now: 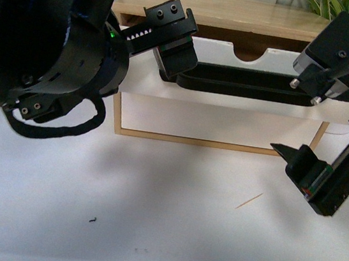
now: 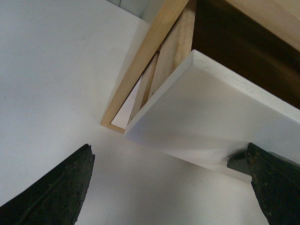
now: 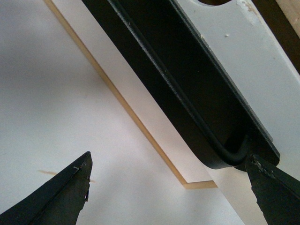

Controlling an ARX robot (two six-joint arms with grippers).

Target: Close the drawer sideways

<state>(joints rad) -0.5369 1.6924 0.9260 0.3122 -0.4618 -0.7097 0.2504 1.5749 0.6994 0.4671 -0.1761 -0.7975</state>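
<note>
The drawer (image 1: 214,51) has a white front, a half-round notch in its top edge and a long black bar handle (image 1: 244,88). It stands pulled out from the wooden cabinet (image 1: 228,12). My left gripper (image 1: 174,37) is open at the handle's left end, with one finger over the drawer's left edge. In the left wrist view the drawer front (image 2: 211,117) lies between my open left gripper's (image 2: 168,197) fingers. My right gripper (image 1: 313,178) is open and empty, low at the drawer's right end. In the right wrist view the handle (image 3: 178,79) ends close to one finger (image 3: 276,192).
A plain white drawer front (image 1: 220,124) without a handle sits below in the wooden frame. The white table (image 1: 150,217) holds a thin wooden splinter (image 1: 249,201) and a small dark speck (image 1: 93,219). A green plant (image 1: 332,6) stands behind the cabinet at the right.
</note>
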